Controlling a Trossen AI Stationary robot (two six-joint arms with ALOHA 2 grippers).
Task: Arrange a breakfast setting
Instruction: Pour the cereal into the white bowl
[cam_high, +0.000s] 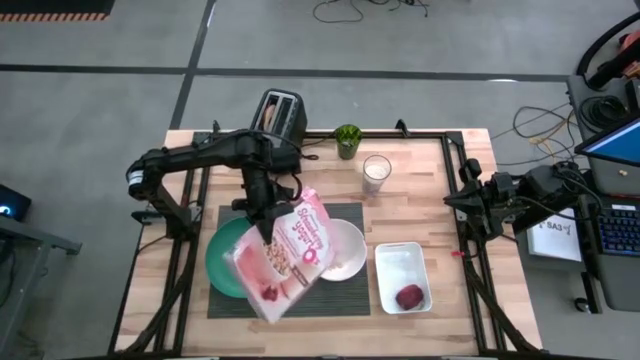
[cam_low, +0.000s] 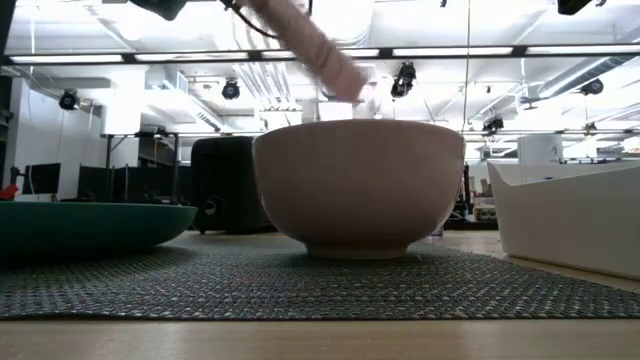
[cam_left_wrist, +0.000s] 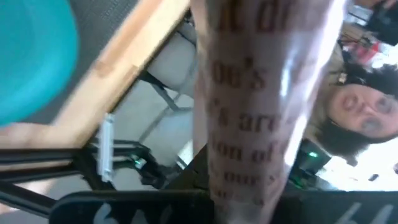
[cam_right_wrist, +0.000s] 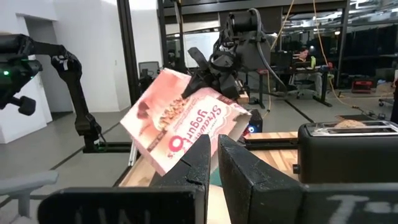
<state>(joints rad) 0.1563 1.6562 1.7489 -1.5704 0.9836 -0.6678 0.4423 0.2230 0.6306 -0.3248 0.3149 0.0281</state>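
The box (cam_high: 285, 260) is pink and white, with red letters and a picture of cereal and a red berry on its front. It is in the air above the mat (cam_high: 285, 295), and it covers the place where the plate (cam_high: 222, 255) and the bowl (cam_high: 345, 250) meet. The plate is round and green, the bowl is white, and both stand on the dark ribbed mat, close to each other.

The left jaws (cam_high: 268, 222) are closed on the upper edge of the box and carry it. In the right wrist view the box (cam_right_wrist: 183, 121) hangs tilted under this arm.

The long axis of the box goes from the end nearer the toaster (cam_high: 283, 112) to the end over the near edge of the mat. The printed front looks up and toward the bowl.

The toaster is black and stands at the far edge of the counter (cam_high: 470, 320). The glass (cam_high: 376, 172) of milk is just beyond the bowl. The white dish (cam_high: 402, 277) lies beside the bowl, off the mat, with a dark red thing (cam_high: 410, 297) inside.

The right jaws (cam_right_wrist: 214, 158) are closed and hold nothing; they wait at the counter's side, well apart from the dish.
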